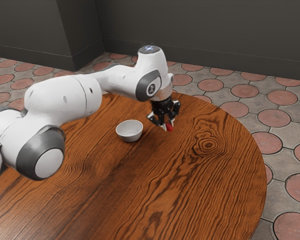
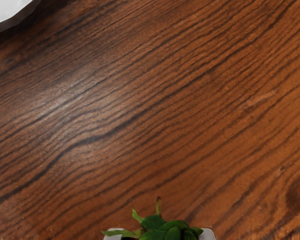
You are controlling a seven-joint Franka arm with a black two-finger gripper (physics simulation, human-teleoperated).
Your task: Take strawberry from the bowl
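The gripper (image 1: 168, 126), jaws clamped on the strawberry (image 1: 169, 128), had it clear of the bowl (image 1: 129, 132); lowering to the table (image 1: 190, 180) came next.

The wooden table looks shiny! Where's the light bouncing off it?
Wrist view: a soft whitish glare on the wooden table, between the white bowl and the strawberry's green leaves; exterior view: a fainter sheen near its lower left.

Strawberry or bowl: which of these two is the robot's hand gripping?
The strawberry, red with green leaves, is gripped in the hand; the white bowl stands apart on the wooden table.
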